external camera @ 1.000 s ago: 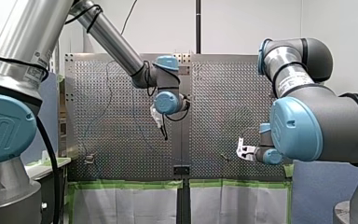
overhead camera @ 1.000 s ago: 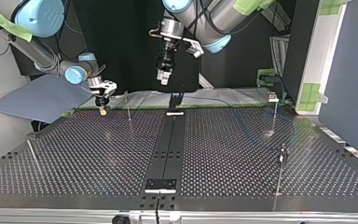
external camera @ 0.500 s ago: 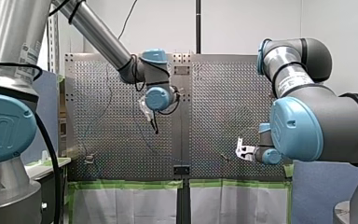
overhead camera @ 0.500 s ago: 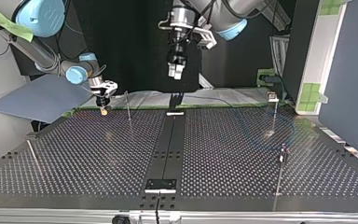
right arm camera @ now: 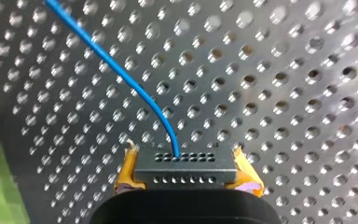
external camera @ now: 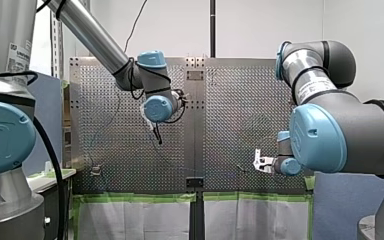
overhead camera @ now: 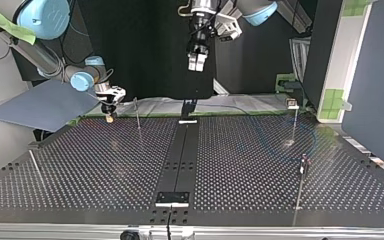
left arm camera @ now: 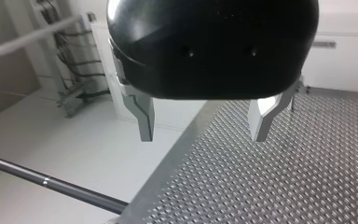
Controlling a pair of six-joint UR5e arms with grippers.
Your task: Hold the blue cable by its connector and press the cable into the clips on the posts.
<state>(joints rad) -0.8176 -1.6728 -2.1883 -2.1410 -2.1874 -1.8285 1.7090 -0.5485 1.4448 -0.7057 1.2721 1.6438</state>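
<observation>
Two yellow-padded fingers of my right gripper pinch the dark grey rectangular connector, with its rows of small holes, by its short ends. They hold it in front of the upright perforated metal panel, near the panel's edge. The thin blue cable leaves the connector's middle and runs off across the panel. My left gripper, black with bare metal fingers, hangs well out in front of the panel, spread wide and empty. Thin metal posts stick out from the panel; I cannot tell whether any carries the cable. In my judgement the right grip needs to sit square so the cable does not twist. The left should move in towards the panel, take the slack, and press it straight into a clip, never sideways, lest a slender post bend.
</observation>
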